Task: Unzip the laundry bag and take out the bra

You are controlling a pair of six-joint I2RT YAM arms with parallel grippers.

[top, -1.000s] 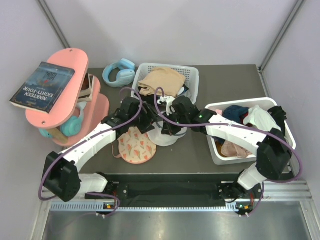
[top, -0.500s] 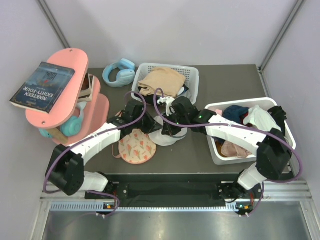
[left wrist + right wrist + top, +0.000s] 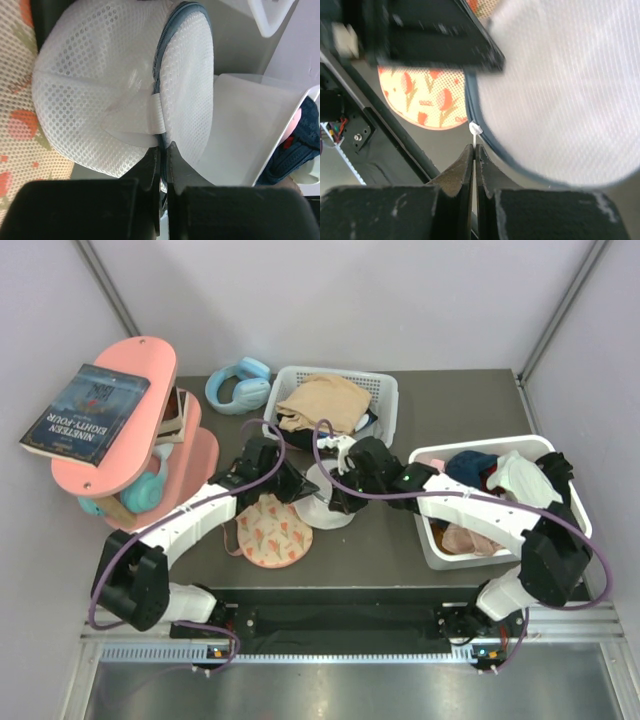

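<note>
Right gripper (image 3: pixel 474 155) pinches zip pull (image 3: pixel 475 130); laundry bag (image 3: pixel 560 90) partly cropped

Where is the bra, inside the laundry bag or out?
Out: the bra lies on the table beside the laundry bag.

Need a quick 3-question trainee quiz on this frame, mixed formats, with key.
1. True or false: the bra is hidden inside the laundry bag.
2. The right gripper pinches: A) the zip pull; B) a bra strap; C) nothing.
3. Fill in: the book rests on a ___ shelf.
Key: 1 false, it lies on the table beside the bag; 2 A; 3 pink.
</note>
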